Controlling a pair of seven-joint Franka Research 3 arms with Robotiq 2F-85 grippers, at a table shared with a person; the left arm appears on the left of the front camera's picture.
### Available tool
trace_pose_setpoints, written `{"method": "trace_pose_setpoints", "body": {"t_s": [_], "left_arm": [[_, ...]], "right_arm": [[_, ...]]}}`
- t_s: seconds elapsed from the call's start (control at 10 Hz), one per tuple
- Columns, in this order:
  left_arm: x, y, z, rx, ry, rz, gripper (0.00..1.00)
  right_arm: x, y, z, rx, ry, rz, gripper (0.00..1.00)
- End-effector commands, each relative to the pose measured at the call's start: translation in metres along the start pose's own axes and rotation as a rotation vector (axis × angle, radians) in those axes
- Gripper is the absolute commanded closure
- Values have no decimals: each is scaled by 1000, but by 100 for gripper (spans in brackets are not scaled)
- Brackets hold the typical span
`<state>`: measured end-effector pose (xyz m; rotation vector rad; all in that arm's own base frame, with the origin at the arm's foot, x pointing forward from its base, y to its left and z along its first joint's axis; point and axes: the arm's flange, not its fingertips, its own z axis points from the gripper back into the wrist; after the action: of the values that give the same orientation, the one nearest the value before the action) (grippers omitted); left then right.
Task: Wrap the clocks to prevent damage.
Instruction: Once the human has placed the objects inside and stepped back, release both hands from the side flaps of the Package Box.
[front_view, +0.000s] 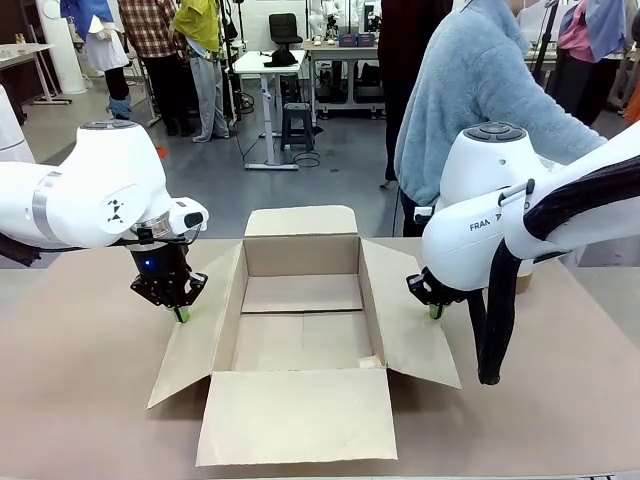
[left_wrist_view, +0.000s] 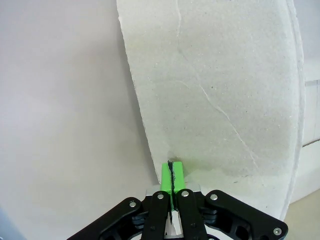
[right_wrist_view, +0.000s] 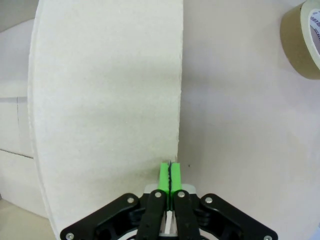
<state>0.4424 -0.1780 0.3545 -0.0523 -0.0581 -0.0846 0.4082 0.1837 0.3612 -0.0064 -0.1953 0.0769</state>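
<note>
— What's on the table (front_view: 80, 400)?
— The cardboard box (front_view: 300, 255), open with its flaps spread and its bare floor showing.
— The clocks?
— Cannot tell where.
— Claws?
— The left gripper (front_view: 181, 313) is pressed together on nothing, at the left flap (front_view: 195, 340). The right gripper (front_view: 436, 310) is likewise at the right flap (front_view: 405, 320). A tape roll (right_wrist_view: 302, 40) lies near.

open cardboard box (front_view: 300, 256) on the table (front_view: 80, 400), flaps splayed out; brown tape roll (right_wrist_view: 303, 40) off to one side; person in a fuzzy blue top (front_view: 480, 90) behind it
</note>
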Motion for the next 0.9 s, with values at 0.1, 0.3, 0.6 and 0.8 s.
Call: {"method": "trace_pose_setpoints", "body": {"t_s": [0.1,0.3,0.6,0.8], "left_arm": [[-1,1,1,1,-2,2,100],[-1,1,1,1,-2,2,100],[-1,1,1,1,-2,2,100],[-1,1,1,1,-2,2,100]], "right_arm": [[0,0,1,-7,-5,-9,99],[0,0,1,-7,-5,-9,99],[0,0,1,-7,-5,-9,99],[0,0,1,-7,-5,-9,99]]}}
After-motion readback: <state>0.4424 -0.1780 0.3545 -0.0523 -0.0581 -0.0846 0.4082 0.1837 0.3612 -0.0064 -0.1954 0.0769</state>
